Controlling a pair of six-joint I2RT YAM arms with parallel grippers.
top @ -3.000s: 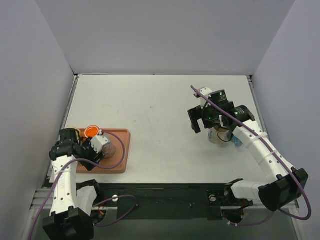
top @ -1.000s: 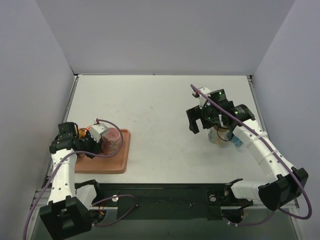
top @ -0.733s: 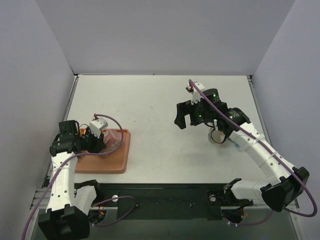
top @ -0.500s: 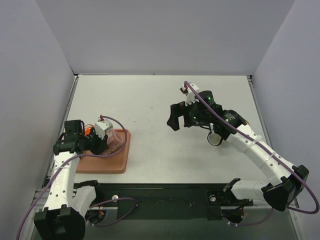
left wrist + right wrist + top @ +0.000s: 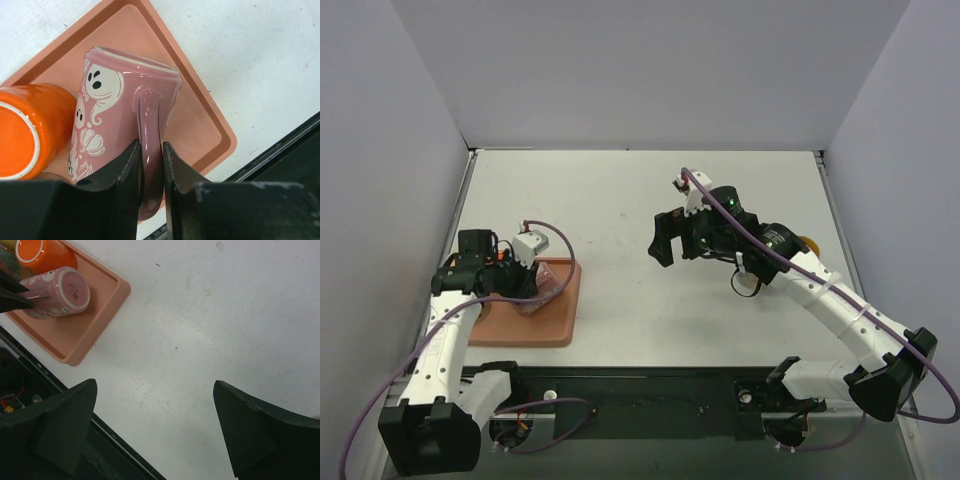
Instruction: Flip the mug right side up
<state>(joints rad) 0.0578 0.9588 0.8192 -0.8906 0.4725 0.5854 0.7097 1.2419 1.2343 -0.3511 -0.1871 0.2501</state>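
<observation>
The pink mug (image 5: 115, 100) with white ghost prints lies tilted on its side over the salmon tray (image 5: 200, 120). In the right wrist view the pink mug (image 5: 57, 292) shows its base. My left gripper (image 5: 150, 165) is shut on the mug's handle (image 5: 149, 125). From above, the left gripper (image 5: 525, 275) and the mug (image 5: 546, 285) sit at the tray's (image 5: 545, 325) far edge. My right gripper (image 5: 665, 240) hangs wide open over bare table near the middle, and in its own view the right gripper (image 5: 155, 425) holds nothing.
An orange mug (image 5: 30, 130) lies against the pink one on the tray, its base toward the left wrist camera. A cream mug (image 5: 748, 282) and a yellow object (image 5: 808, 243) stand on the table's right side, under the right arm. The table's dark front rail (image 5: 125, 450) is near.
The left gripper has tipped the pink mug from upside down onto its side and shifted slightly right. The right arm has swung left, away from the cream mug, toward the table's middle.
</observation>
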